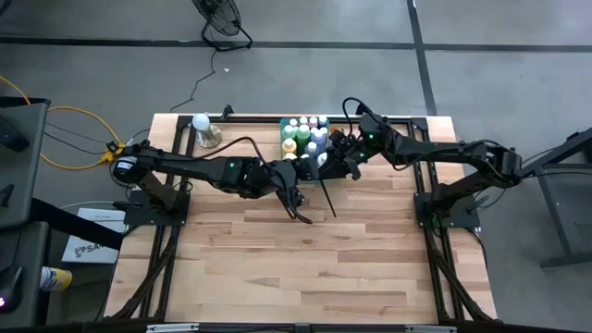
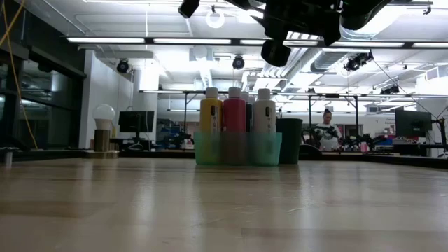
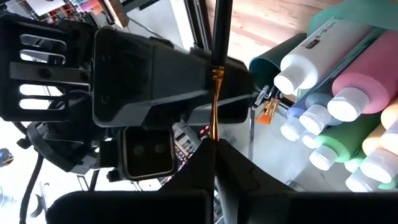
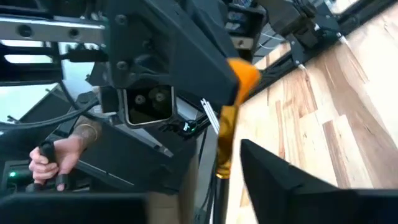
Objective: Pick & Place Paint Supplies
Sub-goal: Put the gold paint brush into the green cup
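Paint bottles (image 1: 303,135), white-capped, crowd a green bin (image 1: 285,123) at the far edge of the tabletop (image 1: 296,259) in the high view, where we see both arms meeting just in front of it. The left gripper (image 1: 319,165) and the right gripper (image 1: 344,159) sit close together beside the bin, and a dark paintbrush (image 1: 327,196) slants from them toward the tabletop. A clear object with a white ball top (image 1: 203,129) stands well apart to the left.

In the low view, we see yellow, red and pale bottles (image 2: 234,112) upright in the translucent green bin (image 2: 238,149), the grippers dark overhead. A person (image 2: 327,129) stands in the room beyond.

In the left wrist view, the left gripper (image 3: 214,168) is clenched on the paintbrush (image 3: 216,99), its orange ferrule rising between the fingers toward the other arm's gripper; capped bottles (image 3: 348,102) lie just beside.

In the right wrist view, an orange brush tip shows beside one dark finger (image 4: 273,174); we cannot tell whether the right gripper grips it. A person's hand (image 4: 53,158) holds a control in the background.
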Tool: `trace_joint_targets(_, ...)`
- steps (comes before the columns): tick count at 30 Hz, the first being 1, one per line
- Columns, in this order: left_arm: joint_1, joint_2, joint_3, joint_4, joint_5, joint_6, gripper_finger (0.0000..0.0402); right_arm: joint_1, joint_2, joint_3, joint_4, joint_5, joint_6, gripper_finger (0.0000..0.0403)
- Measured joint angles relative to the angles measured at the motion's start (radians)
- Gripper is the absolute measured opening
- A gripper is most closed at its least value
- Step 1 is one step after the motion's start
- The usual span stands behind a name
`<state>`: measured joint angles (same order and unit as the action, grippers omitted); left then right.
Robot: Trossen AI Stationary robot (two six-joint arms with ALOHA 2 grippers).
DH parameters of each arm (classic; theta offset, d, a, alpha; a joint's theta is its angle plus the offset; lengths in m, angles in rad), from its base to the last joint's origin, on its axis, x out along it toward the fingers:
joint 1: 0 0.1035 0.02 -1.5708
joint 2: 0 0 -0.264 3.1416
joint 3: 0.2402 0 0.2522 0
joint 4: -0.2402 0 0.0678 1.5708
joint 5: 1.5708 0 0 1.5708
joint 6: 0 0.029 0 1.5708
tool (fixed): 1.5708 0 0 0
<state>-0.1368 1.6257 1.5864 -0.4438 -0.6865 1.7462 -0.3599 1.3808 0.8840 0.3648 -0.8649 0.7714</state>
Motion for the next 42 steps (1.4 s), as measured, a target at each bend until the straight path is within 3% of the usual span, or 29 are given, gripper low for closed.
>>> trace_joint_targets(7,0.000,-0.001,0.000,0.001,0.001,0.000,0.0000,-0.001,0.000,0.000,0.014,-0.002,-0.018,0.0017)
trace_joint_targets(14,0.018,-0.002,0.001,0.003,0.007,-0.001,0.0021,-0.002,0.000,0.000,0.014,0.002,-0.035,0.0015)
trace_joint_targets(20,0.045,-0.002,0.001,0.004,-0.012,-0.100,0.0081,-0.006,0.000,0.000,-0.034,0.051,-0.068,0.0015)
trace_joint_targets(23,0.055,-0.002,0.001,0.005,-0.081,-0.212,0.0115,-0.019,-0.003,0.000,-0.056,0.108,-0.081,0.0015)
trace_joint_targets(28,0.070,-0.005,0.001,-0.034,-0.212,-0.450,0.0147,-0.055,-0.053,0.000,-0.139,0.237,-0.144,0.0015)
trace_joint_targets(32,0.096,-0.041,0.002,-0.147,-0.207,-0.727,0.0151,-0.090,-0.129,0.000,-0.240,0.401,-0.228,0.0015)
trace_joint_targets(35,0.125,-0.065,0.001,-0.253,-0.151,-0.979,0.0151,-0.110,-0.194,0.000,-0.310,0.568,-0.305,0.0015)
trace_joint_targets(39,0.186,-0.111,0.002,-0.386,0.007,-1.290,0.0152,-0.122,-0.263,0.001,-0.364,0.817,-0.412,0.0015)
trace_joint_targets(42,0.244,-0.142,-0.012,-0.445,0.120,-1.435,0.0152,-0.126,-0.273,0.001,-0.369,0.952,-0.479,0.0015)
